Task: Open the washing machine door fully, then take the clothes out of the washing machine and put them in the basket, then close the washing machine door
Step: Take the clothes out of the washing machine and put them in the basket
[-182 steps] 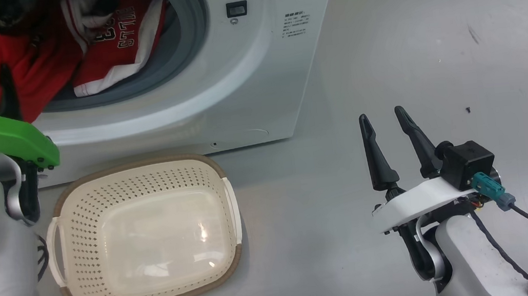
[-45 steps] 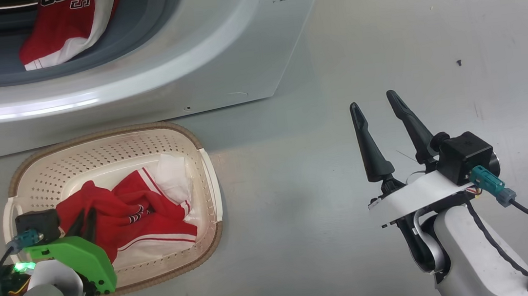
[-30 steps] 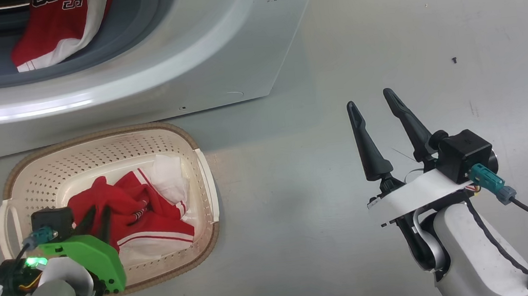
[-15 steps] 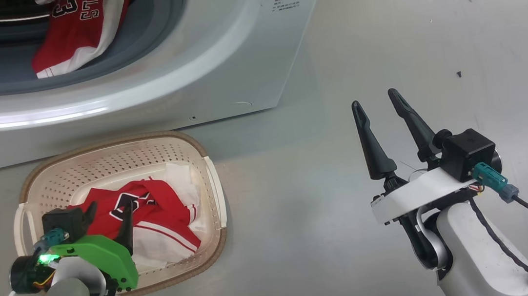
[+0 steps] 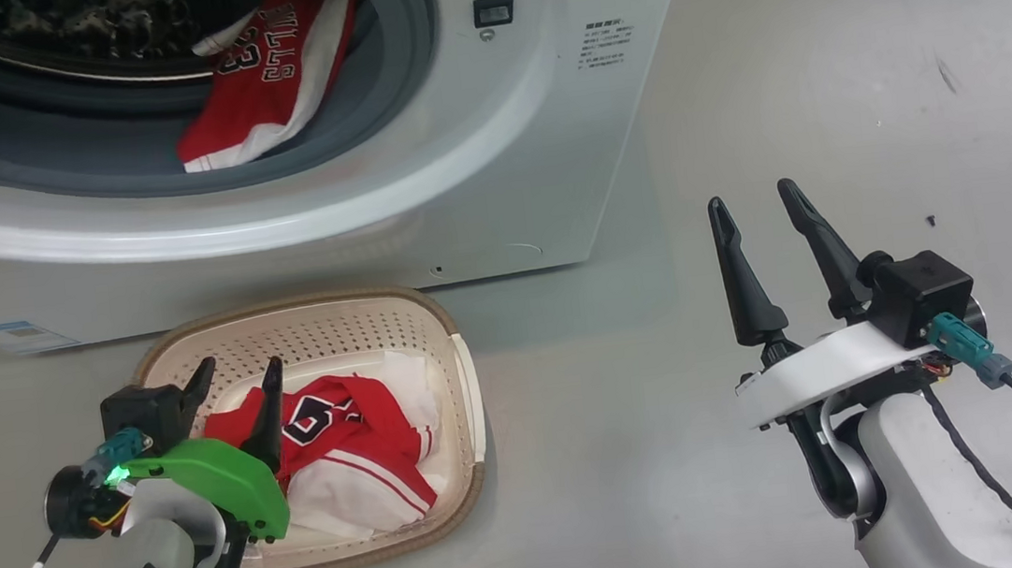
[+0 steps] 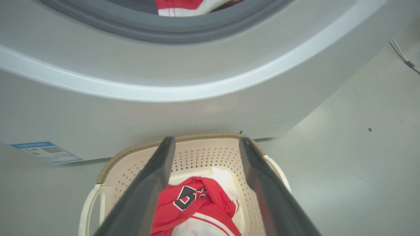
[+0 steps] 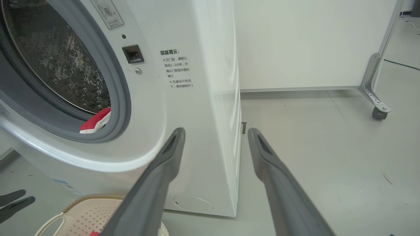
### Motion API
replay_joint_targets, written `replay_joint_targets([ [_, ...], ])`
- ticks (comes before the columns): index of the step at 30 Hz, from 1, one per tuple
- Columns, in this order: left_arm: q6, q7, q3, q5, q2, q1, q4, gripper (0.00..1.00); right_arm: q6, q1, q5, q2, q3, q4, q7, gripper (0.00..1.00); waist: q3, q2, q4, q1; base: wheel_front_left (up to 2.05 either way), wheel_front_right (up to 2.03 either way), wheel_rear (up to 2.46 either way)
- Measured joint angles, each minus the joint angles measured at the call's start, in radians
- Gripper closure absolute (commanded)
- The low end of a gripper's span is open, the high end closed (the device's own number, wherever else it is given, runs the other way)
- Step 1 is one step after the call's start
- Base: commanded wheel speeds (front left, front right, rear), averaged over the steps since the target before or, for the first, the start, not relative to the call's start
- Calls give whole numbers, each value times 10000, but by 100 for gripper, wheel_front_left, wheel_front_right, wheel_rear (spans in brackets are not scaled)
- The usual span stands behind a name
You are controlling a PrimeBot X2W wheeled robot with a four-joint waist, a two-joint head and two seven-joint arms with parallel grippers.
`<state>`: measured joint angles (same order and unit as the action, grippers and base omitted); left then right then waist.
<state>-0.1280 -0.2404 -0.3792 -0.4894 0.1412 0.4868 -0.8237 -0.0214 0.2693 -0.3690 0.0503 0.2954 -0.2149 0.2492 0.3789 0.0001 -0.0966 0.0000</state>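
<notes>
- Fingers of the left end effector [image 5: 239, 364] stood spread wide and empty, hovering over the near-left part of the basket [image 5: 467, 391].
- Right end effector [image 5: 751, 194] was spread too, holding nothing, above bare floor [image 5: 820, 53] well to the right of the basket.
- Clothes [image 5: 343, 433], red and white fabric bunched together, lay inside the basket below the left fingers.
- Basket sat on the floor just in front of the washing machine [image 5: 503, 162], near its blue sticker [image 5: 4, 335].
- Farther back, a red jersey [image 5: 260, 93] with white trim hung over the grey gasket [image 5: 80, 169] at the open drum mouth.
</notes>
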Motion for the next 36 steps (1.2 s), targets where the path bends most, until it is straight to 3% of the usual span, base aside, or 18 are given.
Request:
replay_joint_targets([
  [14, 0, -86, -56, -238, 0, -755, 888, 0, 203, -786, 0, -2, -313, -270, 0, 0, -1382, 0, 792, 0, 0, 0, 0],
  [36, 12, -88, 1208, 280, 4, -2296, 3766, 0, 470, -1569, 0, -8, -372, -221, 0, 0, -2672, 0, 1180, 0, 0, 0, 0],
])
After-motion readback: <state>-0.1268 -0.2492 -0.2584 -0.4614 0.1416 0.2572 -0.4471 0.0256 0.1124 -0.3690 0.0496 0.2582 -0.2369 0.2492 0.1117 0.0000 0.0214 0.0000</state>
